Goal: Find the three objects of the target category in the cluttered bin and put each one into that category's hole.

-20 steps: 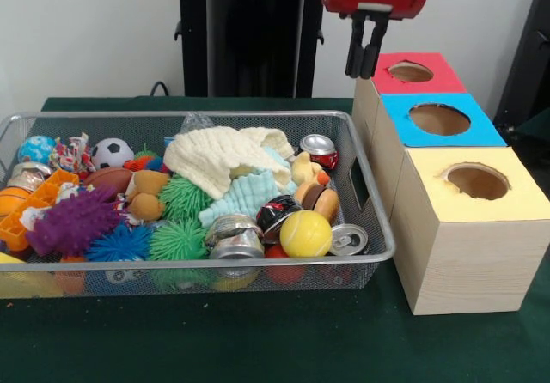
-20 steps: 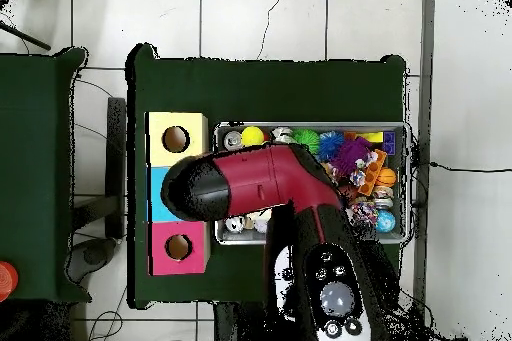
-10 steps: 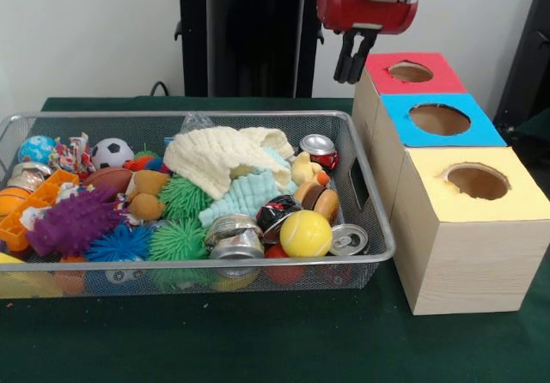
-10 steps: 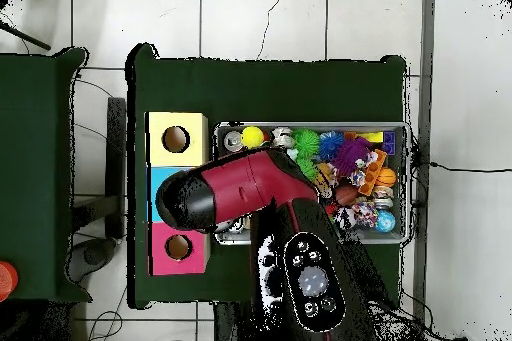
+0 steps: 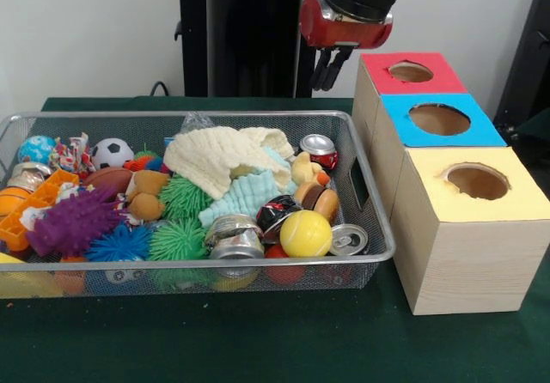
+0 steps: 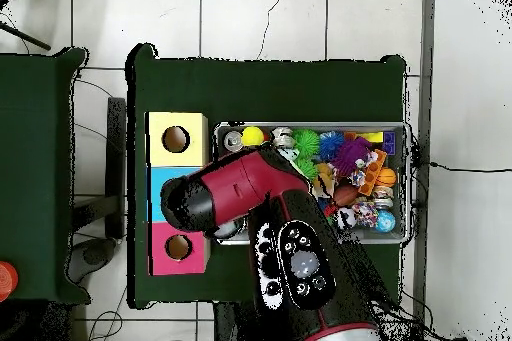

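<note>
The arm wears a glossy red shell with black joints and a button cluster; its dark pincer hangs from a red wrist.

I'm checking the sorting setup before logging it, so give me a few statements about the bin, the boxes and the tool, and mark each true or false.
1. The wire mesh bin holds a yellow tennis ball near its front. True.
2. The three wooden boxes' tops run red, blue, yellow from far to near. True.
3. The tool grips a can. False: it hangs empty above the bin's far corner.
4. The cream knitted cloth lies on the green table cover. False: it lies in the bin.
5. The yellow box's hole is plugged. False: it is open.
</note>
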### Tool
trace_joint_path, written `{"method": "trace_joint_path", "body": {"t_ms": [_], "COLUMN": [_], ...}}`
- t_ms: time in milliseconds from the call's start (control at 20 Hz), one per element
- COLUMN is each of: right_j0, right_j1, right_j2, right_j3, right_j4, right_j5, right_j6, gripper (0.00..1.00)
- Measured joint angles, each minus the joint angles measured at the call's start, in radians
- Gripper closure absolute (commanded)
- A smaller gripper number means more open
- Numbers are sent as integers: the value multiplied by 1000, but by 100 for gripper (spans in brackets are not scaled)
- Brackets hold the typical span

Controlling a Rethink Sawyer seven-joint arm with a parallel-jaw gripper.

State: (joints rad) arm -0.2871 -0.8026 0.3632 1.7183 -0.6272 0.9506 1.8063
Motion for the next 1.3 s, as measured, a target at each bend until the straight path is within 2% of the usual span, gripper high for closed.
{"method": "trace_joint_path", "body": {"t_ms": [150, 800, 1300], "right_j0": [-20, -145, -230], "right_j1": [9, 1, 0], "right_j2": [12, 49, 50], "right_j3": [1, 4, 11], "right_j4": [-43, -112, -168], "right_j5": [0, 0, 0], "right_j6": [-43, -209, -284], "gripper": [100, 100, 100]}}
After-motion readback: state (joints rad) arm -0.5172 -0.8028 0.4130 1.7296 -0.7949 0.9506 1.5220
